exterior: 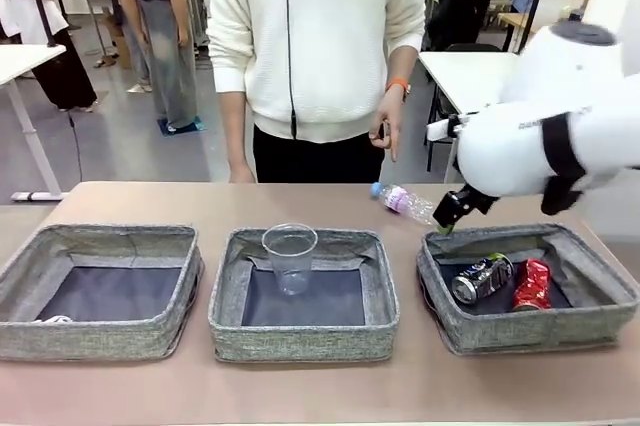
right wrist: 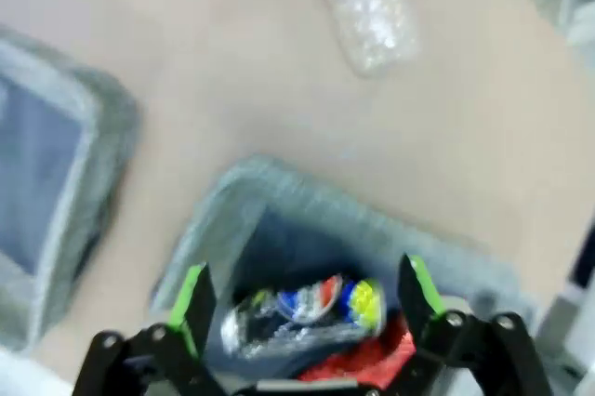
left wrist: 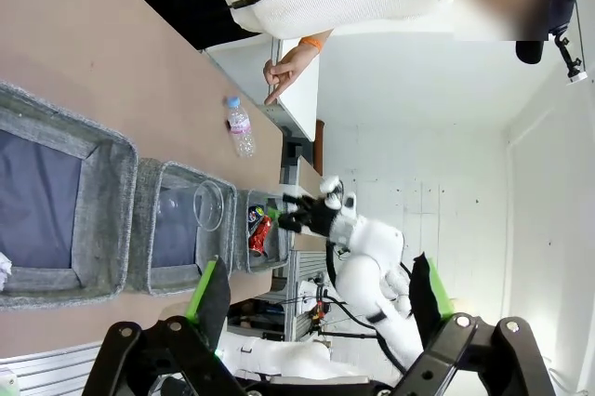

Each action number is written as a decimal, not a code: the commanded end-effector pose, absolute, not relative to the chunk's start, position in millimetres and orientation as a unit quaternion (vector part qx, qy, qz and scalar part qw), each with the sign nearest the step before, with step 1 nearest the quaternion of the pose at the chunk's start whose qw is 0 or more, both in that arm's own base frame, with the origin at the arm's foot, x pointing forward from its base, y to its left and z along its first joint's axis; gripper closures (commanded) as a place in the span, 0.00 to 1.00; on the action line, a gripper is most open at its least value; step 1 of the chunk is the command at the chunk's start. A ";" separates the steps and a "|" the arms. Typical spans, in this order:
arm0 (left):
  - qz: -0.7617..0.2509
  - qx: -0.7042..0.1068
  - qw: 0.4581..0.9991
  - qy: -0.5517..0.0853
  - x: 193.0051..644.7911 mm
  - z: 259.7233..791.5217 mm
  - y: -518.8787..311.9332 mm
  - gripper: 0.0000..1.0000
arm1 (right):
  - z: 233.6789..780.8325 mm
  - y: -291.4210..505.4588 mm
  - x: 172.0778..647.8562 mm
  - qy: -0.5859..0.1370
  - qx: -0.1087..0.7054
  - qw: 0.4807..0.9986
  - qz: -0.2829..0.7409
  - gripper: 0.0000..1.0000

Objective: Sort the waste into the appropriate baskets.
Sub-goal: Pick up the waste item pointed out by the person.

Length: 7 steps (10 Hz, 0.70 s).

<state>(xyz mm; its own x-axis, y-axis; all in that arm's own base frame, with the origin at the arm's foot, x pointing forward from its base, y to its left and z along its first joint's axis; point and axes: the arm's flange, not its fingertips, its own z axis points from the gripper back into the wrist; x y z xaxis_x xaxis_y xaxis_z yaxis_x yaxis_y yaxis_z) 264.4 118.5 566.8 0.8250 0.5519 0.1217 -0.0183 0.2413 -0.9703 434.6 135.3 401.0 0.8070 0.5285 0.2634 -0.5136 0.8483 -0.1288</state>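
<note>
We see even, bright indoor light with soft shadows inside the baskets (exterior: 300, 341). Our right wrist view is motion-blurred; the left wrist view bends at its edges.

Right arm's fingers (right wrist: 302, 308) apart — left arm's fingers (left wrist: 316, 298) apart too

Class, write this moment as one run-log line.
right gripper: jaws open above right basket | inside: two cans | bottle: on table | cup: middle basket
</note>
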 end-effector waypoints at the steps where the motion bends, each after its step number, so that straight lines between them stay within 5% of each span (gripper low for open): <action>1: 0.178 -0.591 0.751 -0.234 263.7 568.2 119.3 0.00 | 409.6 137.9 520.1 -0.176 -0.044 0.943 0.281 0.00; 4: 0.178 -0.591 0.751 -0.234 263.7 568.2 119.3 0.00 | 393.8 157.2 574.5 -0.160 0.013 0.955 0.250 0.00; 6: 0.178 -0.591 0.751 -0.234 263.7 568.2 119.3 0.00 | 395.6 137.1 569.2 -0.177 -0.019 0.949 0.261 0.00; 7: 0.178 -0.591 0.751 -0.234 263.7 568.2 119.3 0.00 | 390.4 146.3 557.9 -0.206 0.094 0.901 0.369 0.00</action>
<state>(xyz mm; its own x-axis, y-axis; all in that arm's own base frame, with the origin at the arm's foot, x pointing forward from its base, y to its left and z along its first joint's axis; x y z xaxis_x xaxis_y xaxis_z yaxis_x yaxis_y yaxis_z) 264.2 118.5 567.0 0.8251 0.5516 0.1222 -0.0178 0.2415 -0.9702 570.2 149.4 391.7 0.7570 0.5454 0.3599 -0.5533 0.8280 -0.0910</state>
